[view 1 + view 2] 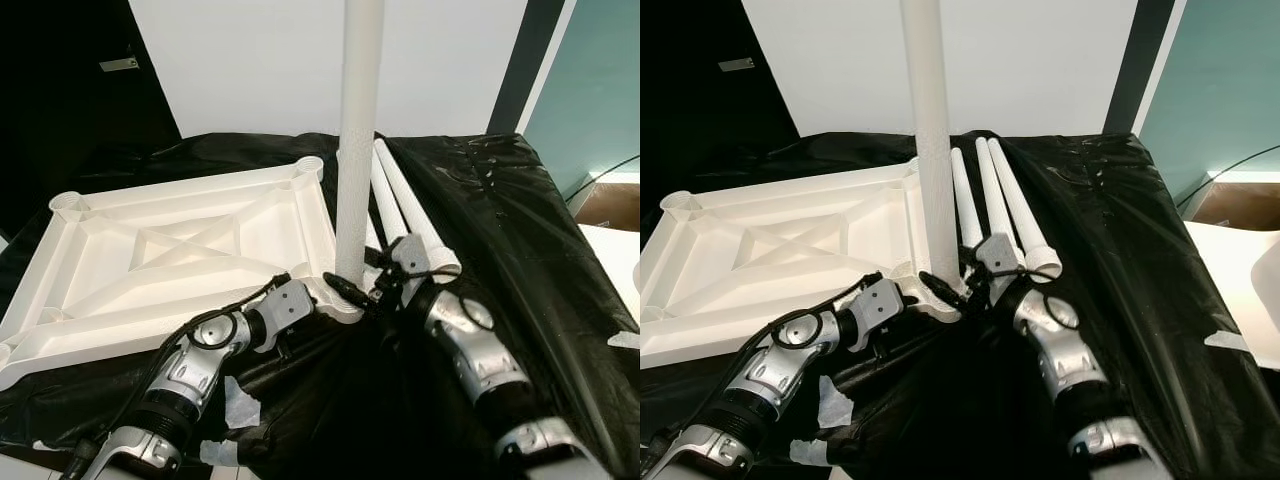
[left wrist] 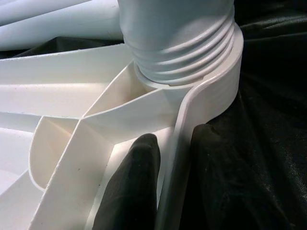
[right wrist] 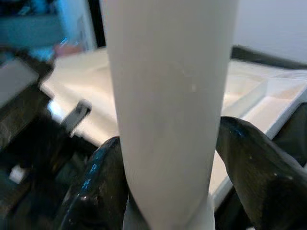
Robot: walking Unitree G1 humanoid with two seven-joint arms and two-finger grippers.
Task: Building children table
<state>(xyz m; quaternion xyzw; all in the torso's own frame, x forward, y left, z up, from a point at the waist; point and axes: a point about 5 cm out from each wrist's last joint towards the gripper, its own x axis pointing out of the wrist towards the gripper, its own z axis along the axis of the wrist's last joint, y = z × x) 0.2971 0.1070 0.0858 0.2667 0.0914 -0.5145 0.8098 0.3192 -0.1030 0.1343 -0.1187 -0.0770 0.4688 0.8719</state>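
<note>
At the near corner socket of the upturned tabletop (image 1: 190,245), our left gripper (image 1: 340,290) clamps the rim while our right gripper (image 1: 378,290) grasps the upright leg (image 1: 358,140), threads partly seated. Three spare legs (image 1: 405,205) lie beside, still unfitted.

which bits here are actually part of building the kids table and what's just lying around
Part of the job:
- upside-down white tabletop
- upright leg standing in its corner socket
- spare legs lying beside it
- left hand clamping the tabletop's rim
- right hand gripping the upright leg

Just lying about:
- black plastic sheet
- tape scraps
- cable beyond the sheet
</note>
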